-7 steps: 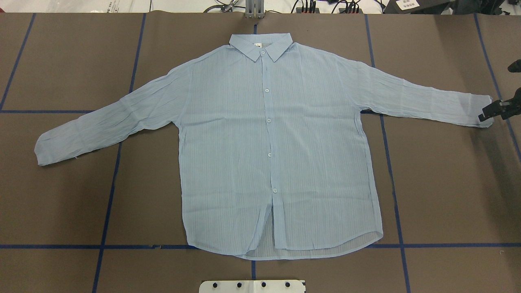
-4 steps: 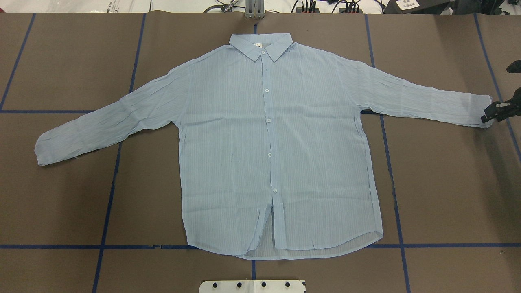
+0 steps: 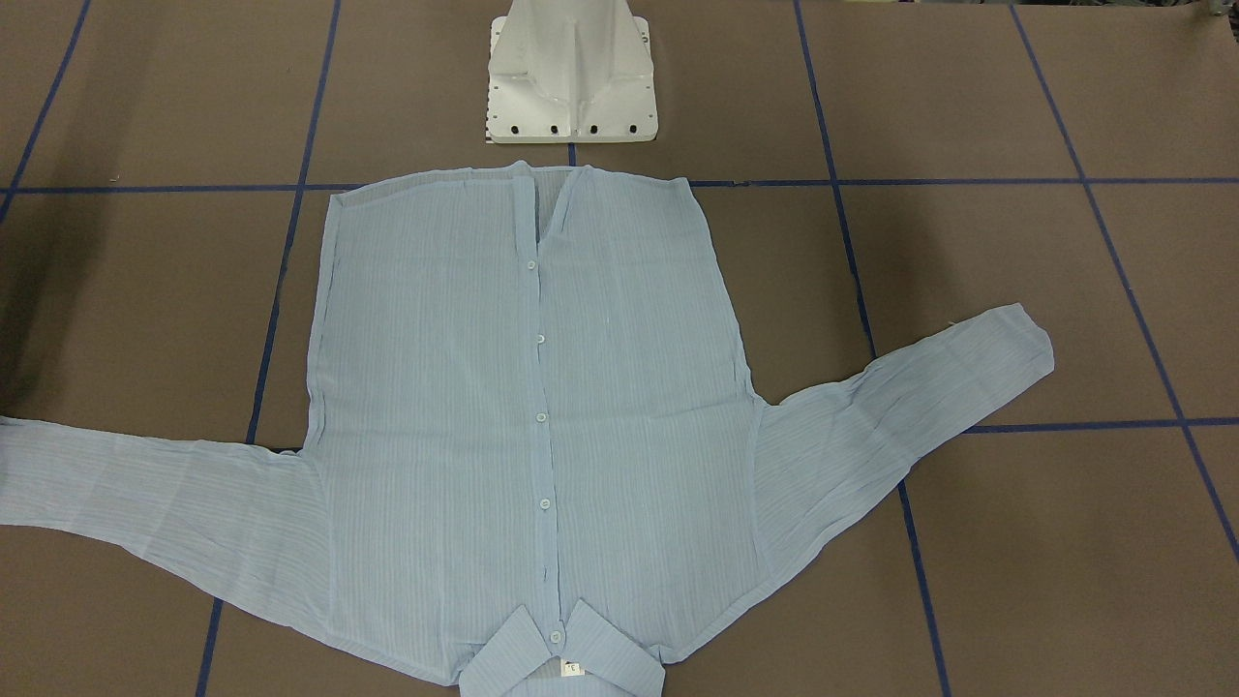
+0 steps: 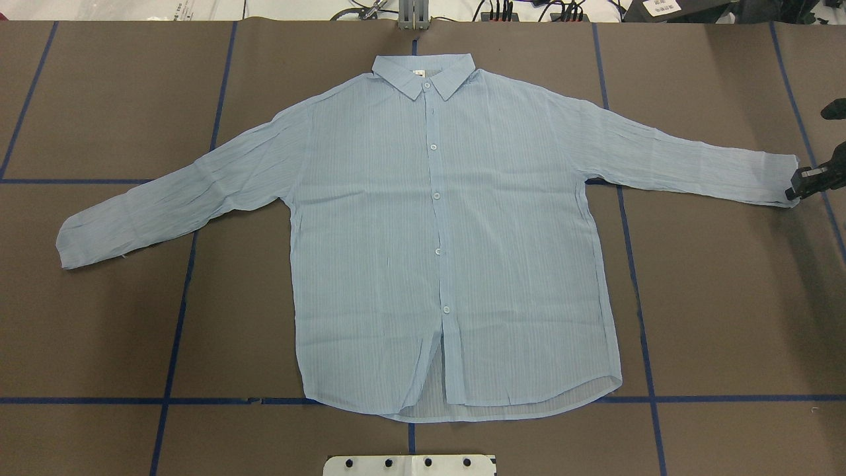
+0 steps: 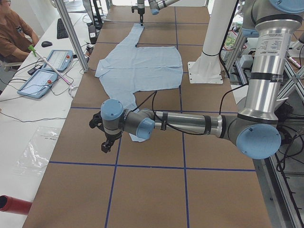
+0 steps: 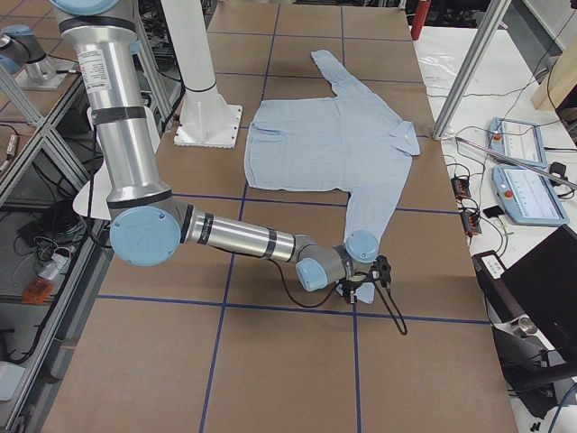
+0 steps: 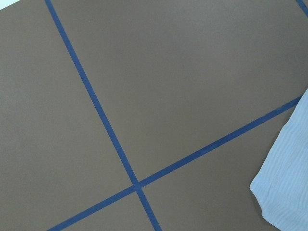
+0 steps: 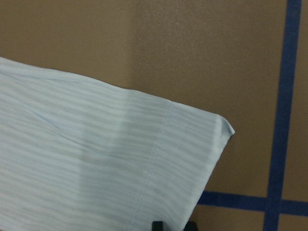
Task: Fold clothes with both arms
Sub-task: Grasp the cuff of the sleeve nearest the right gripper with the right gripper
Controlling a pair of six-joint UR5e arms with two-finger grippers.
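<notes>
Right gripper (image 4: pixel 795 190) is down by the table's (image 4: pixel 727 317) right edge, at the sleeve cuff (image 4: pixel 778 180) of the shirt (image 4: pixel 410 251) lying flat mid-table. The frame edge is cropping it, so its grip cannot be told. Left gripper (image 5: pixel 106 145), hovering toward the left edge, is open and empty.

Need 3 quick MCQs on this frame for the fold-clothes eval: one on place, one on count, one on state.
1. Where is the right gripper?
A) over the collar
B) by the end of a sleeve cuff
C) over the hem

2. How many white buttons show down the front of the shirt, collar button included?
A) three
B) five
C) eight

3. How does the shirt lie?
A) spread flat, both sleeves out
B) folded in half
C) bunched in a heap

Answers:
1 B: in the overhead view it sits at the cuff's edge.
2 B: five can be counted in the overhead and front-facing views.
3 A: no fold is made yet.
</notes>
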